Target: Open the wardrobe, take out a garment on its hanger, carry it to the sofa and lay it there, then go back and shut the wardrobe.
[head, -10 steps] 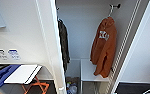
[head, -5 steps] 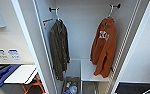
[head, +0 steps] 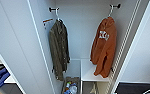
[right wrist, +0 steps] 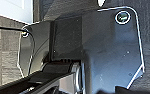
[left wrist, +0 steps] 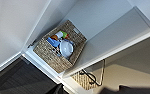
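Two garments: jacket [head: 58, 50], sweatshirt [head: 103, 47]

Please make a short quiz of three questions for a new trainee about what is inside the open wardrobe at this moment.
1. True or false: the rust-orange sweatshirt has already been taken off its hook in the wardrobe.
2. Multiple choice: what hangs on the other side of the wardrobe from the sweatshirt? A) a white shirt B) a dark olive jacket C) a blue coat
3. Fill in: at the bottom of the wardrobe stands a woven ____ holding small colourful items.

Key:
1. False; it hangs on its white hanger from the hook.
2. B
3. basket
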